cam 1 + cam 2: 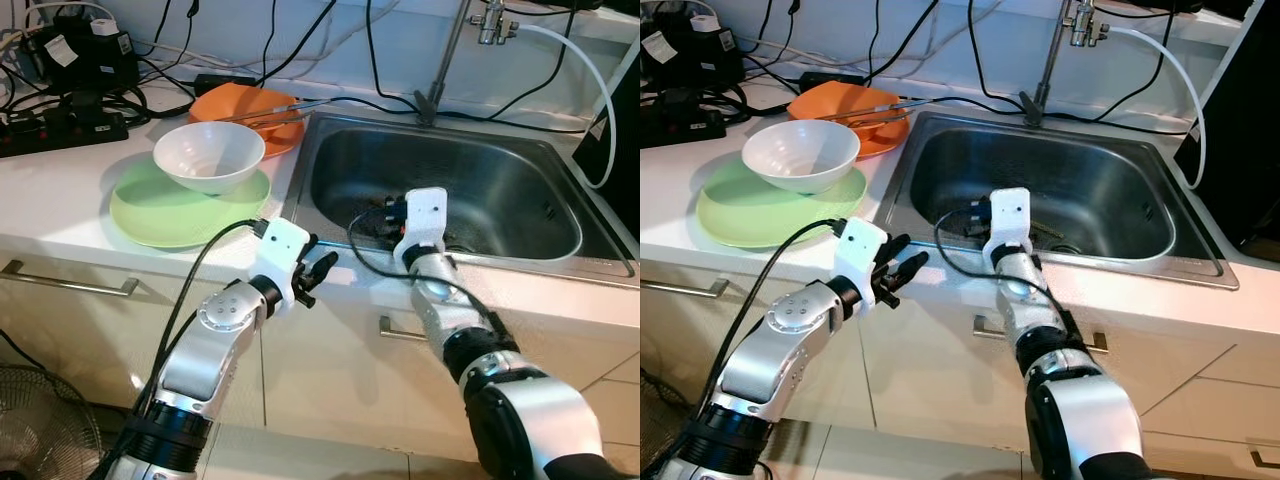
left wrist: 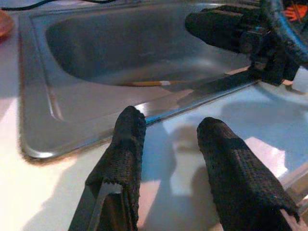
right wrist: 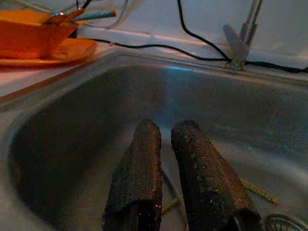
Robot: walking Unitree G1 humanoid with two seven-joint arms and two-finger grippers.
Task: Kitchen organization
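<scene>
Thin chopsticks [image 3: 257,191] lie on the bottom of the steel sink [image 1: 500,165], near the drain. My right gripper [image 1: 388,216] reaches out about level over the basin, well above them. Its fingers [image 3: 144,159] are slightly apart and I see nothing held between them. My left gripper [image 1: 320,272] hovers open over the white counter strip at the sink's front left corner, empty, its fingertips [image 2: 130,120] pointing at the rim. One chopstick [image 2: 144,83] shows beyond them in the basin.
A white bowl [image 1: 208,155] sits on a green plate [image 1: 165,215] left of the sink. Behind it is an orange dish [image 1: 245,105] with utensils across it. A faucet [image 1: 450,50], cables and a power strip [image 1: 60,125] line the back. Drawer handles [image 1: 70,285] sit below the counter.
</scene>
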